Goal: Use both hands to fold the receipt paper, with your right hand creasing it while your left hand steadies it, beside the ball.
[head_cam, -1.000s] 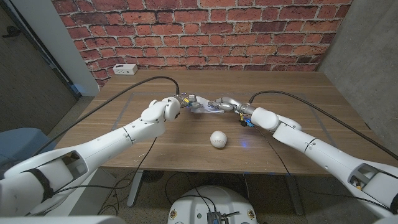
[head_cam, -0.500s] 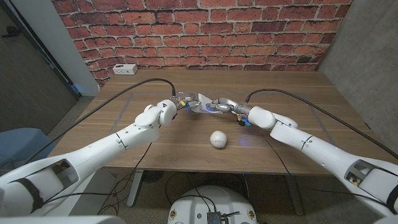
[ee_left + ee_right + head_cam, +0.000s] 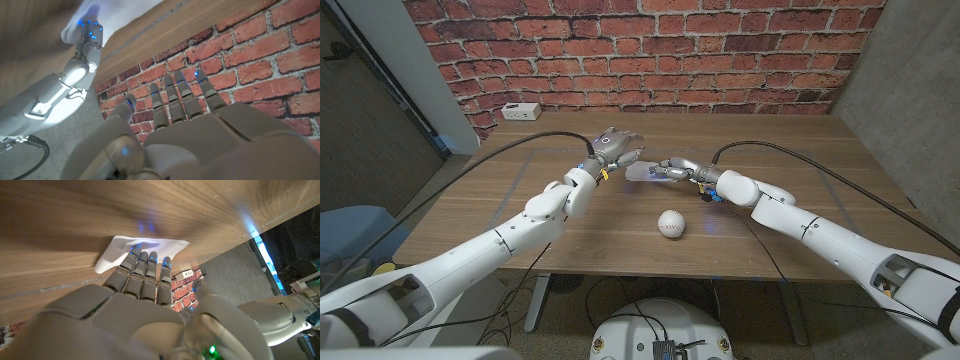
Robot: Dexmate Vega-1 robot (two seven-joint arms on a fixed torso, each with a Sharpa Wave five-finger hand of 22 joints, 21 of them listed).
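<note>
The right hand presses its fingertips on the receipt paper, which lies on the wooden table beyond the ball. The left hand (fingers spread, holding nothing) hovers raised beside the paper.

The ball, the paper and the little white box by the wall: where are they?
ball (image 3: pixel 670 224), head view, middle of its top.
paper (image 3: pixel 120 252), right wrist view, bare part beside the fingers.
white box (image 3: pixel 522 111), head view, its top face.
</note>
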